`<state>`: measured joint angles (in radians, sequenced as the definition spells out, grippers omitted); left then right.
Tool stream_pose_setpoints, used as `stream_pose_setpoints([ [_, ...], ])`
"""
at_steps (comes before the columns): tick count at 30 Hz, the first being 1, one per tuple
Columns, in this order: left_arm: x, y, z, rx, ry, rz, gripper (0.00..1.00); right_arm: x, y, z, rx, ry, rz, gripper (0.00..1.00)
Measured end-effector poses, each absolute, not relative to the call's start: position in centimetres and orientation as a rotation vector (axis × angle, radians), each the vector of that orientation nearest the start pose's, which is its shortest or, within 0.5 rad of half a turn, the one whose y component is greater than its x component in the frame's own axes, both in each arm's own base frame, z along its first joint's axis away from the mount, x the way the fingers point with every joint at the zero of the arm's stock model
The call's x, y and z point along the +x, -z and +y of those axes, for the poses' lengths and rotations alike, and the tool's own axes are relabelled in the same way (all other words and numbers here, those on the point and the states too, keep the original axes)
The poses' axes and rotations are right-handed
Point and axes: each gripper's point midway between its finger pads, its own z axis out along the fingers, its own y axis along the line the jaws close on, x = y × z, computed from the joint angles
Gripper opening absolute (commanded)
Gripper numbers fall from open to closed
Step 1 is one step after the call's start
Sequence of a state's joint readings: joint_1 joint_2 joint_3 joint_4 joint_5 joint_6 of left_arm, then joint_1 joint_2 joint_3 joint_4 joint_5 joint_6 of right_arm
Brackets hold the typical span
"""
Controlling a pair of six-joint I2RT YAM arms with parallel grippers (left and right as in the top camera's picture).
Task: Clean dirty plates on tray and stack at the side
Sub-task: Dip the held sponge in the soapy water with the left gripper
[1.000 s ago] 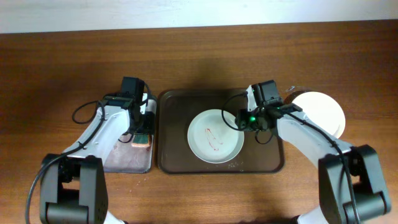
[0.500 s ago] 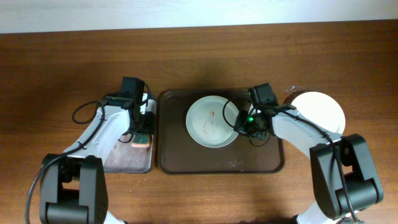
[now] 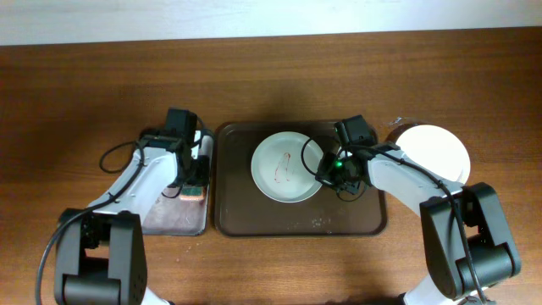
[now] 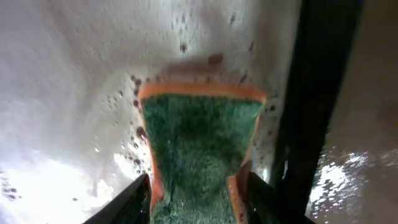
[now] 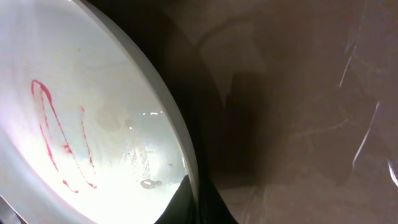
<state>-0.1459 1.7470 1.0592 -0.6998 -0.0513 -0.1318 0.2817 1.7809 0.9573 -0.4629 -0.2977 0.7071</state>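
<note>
A white plate [image 3: 286,166] with red streaks sits tilted on the dark brown tray [image 3: 254,216]. My right gripper [image 3: 327,169] is shut on the plate's right rim; the wrist view shows the fingers [image 5: 198,202] pinching the rim of the plate [image 5: 81,124]. My left gripper [image 3: 193,183] is closing on a green and orange sponge [image 4: 199,146], which rests on the wet metal tray [image 3: 174,219] at the left. A clean white plate [image 3: 436,152] lies on the table at the right.
The dark tray's raised rim [image 4: 305,112] runs close to the right of the sponge. A cable [image 3: 114,152] loops beside the left arm. Wooden table [image 3: 271,76] stretches behind both trays.
The right gripper has dragged the dirty plate up and to the left across the tray. The left gripper has stayed at the sponge.
</note>
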Motion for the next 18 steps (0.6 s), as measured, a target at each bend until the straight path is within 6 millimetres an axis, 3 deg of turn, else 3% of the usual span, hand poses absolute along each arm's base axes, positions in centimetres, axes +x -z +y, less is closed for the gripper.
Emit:
stream_pose_setpoints([
  [1, 33.5, -1.8, -4.0, 0.013, -0.036, 2.946, 0.07, 32.4, -0.4, 14.6, 0.567, -0.594, 2.922, 0.04],
  [2, 33.6, -1.5, -4.0, 0.014, -0.035, 2.937, 0.0, 32.4, -0.4, 14.6, 0.567, -0.594, 2.923, 0.04],
  [11, 34.2, -1.6, -4.1, -0.001, -0.024, 2.895, 0.0, 32.2, -0.4, 14.7, 0.567, -0.596, 2.929, 0.04],
  [14, 34.8, -3.8, -4.2, -0.018, -0.009, 2.828, 0.0, 32.2, -0.4, 14.7, 0.567, -0.595, 2.929, 0.04],
  [18, 35.8, -9.0, -4.2, -0.032, 0.018, 2.672, 0.0, 32.2, -0.4, 14.7, 0.566, -0.595, 2.929, 0.04],
])
